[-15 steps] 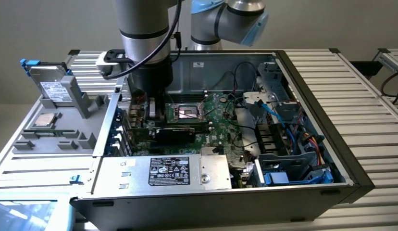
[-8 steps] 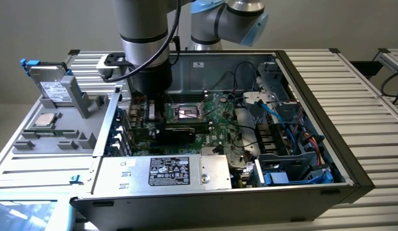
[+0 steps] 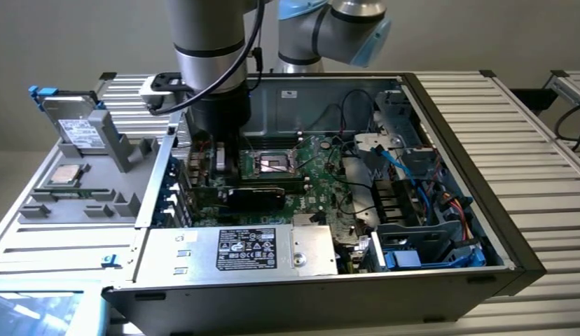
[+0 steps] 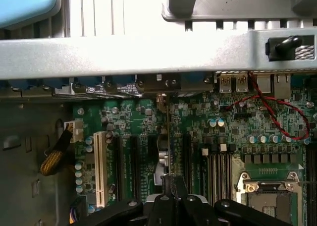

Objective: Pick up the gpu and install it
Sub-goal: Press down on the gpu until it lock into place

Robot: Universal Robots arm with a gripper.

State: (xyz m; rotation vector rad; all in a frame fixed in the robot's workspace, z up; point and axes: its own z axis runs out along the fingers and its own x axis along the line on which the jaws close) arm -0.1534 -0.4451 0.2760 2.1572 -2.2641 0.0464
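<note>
Gripper (image 4: 171,198) closed on the top edge of the gpu (image 3: 260,194), card upright, edge-on over the motherboard (image 4: 237,137) slots inside the case (image 3: 458,91); best kept square to the slot, bracket end aligned, pressed evenly.

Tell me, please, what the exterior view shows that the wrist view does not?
Exterior view: the whole open case, the labelled power supply, a grey tray at the exterior view's left holding a drive box, and the arm reaching into the case.
Wrist view: close up, the white expansion slot, a red wire and the rear ports, with the jaws closed on a thin card edge.
Both: the green motherboard, the CPU socket and the gpu, black from outside, edge-on from the wrist.
</note>
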